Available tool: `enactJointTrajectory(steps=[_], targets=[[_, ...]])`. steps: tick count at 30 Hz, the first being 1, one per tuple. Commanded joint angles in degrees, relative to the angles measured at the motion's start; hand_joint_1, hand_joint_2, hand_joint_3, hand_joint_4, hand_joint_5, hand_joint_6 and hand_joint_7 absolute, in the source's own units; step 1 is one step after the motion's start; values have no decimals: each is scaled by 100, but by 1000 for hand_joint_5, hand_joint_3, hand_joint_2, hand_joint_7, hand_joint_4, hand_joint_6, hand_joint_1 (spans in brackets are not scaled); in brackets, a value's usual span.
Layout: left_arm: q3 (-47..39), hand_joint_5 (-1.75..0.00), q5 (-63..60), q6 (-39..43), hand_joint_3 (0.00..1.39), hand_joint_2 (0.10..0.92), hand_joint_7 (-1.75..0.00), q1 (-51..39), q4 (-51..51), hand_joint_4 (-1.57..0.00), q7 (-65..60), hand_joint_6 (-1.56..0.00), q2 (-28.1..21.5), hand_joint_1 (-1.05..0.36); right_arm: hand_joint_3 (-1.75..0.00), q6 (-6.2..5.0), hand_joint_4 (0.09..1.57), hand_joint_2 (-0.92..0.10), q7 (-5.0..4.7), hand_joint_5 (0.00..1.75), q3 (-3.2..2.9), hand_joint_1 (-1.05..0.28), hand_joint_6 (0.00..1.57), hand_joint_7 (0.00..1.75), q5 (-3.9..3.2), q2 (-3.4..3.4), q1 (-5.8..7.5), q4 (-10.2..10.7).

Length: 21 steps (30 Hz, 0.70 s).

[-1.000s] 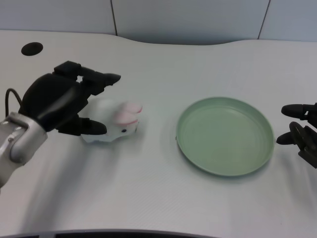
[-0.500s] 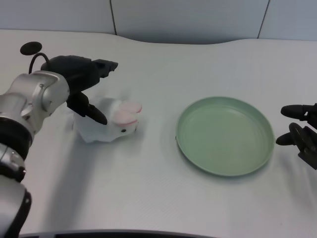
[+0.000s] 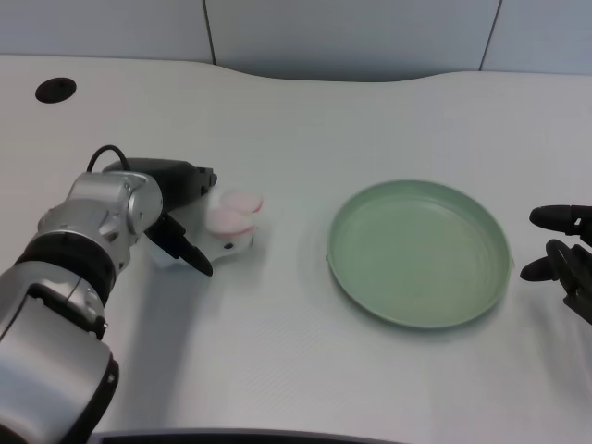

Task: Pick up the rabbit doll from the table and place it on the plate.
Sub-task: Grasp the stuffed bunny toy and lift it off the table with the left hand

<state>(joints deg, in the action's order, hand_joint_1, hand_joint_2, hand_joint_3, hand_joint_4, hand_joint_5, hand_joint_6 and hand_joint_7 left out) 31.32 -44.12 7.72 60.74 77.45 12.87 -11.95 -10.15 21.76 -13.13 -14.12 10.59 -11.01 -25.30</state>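
The rabbit doll point(image 3: 217, 231) is seen lying on the white table point(image 3: 277, 342), to the left of the green plate point(image 3: 418, 252) and clearly apart from it. It is a white doll with pink ears, and the ears are turned toward the plate. Its left part is covered by the left hand point(image 3: 176, 217), so only the head side is shown well. The left hand is placed around the doll: dark fingers point(image 3: 196, 176) are set over the far side of the doll, and another dark finger is laid along its near side. The doll is not yet grasped between them, and it is not lifted from the table. The silver forearm point(image 3: 88, 231) is found further left of the plate. A dark round hole point(image 3: 55, 90) is seen in the table, far to the upper left of the plate.
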Motion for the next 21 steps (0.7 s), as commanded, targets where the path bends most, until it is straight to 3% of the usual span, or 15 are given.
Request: enactJointTrajectory(steps=[1, 4, 8, 12, 15, 16, 18, 20, 21], targets=[[42, -2, 40, -269, 8, 824, -13, -152, 100, -6, 71, -99, 38, -1028, -503, 119, 341, -921, -23, 1443, -50, -313, 354, 962, -101, 32, 199, 264], [115, 1, 23, -374, 3, 818, -3, -173, 139, 0, 263, -58, 67, -1001, -512, 149, 331, -921, -36, 1443, -41, -315, 347, 962, -71, 45, 267, 368], [301, 1, -79, -430, 1, 792, -2, -193, 156, 1, 254, -40, 94, -948, -524, 298, 326, -921, -59, 1445, -46, -312, 341, 961, -93, 48, 312, 485], [553, 1, -273, -499, 6, 753, -6, -277, 157, 1, -224, -51, 169, -824, -523, 230, 341, -921, -59, 1452, -47, -305, 349, 969, -76, 22, 360, 525], [933, -106, -633, -548, 6, 764, -70, -377, 166, -225, -1054, -252, 245, -685, -518, 208, 347, -921, -52, 1451, -49, -315, 356, 976, -89, 0, 388, 536], [985, -172, -675, -595, 6, 774, -105, -371, 180, -314, -1123, -361, 278, -636, -515, 189, 352, -921, -46, 1450, -49, -316, 358, 978, -91, -5, 398, 539], [1064, -543, -721, -651, 2, 810, -120, -344, 213, -264, -1150, -485, 331, -563, -514, 144, 356, -921, -1, 1450, -62, -318, 360, 982, -125, -15, 405, 511], [1090, -965, -729, -664, 1, 812, -142, -324, 234, -364, -1135, -603, 360, -439, -515, 102, 357, -921, 53, 1449, -80, -319, 361, 986, -166, -24, 400, 467], [1128, -1029, -762, -568, 0, 812, -143, -353, 225, -372, -1344, -620, 330, -423, -515, 98, 358, -921, 65, 1449, -84, -320, 361, 987, -175, -25, 412, 469]])
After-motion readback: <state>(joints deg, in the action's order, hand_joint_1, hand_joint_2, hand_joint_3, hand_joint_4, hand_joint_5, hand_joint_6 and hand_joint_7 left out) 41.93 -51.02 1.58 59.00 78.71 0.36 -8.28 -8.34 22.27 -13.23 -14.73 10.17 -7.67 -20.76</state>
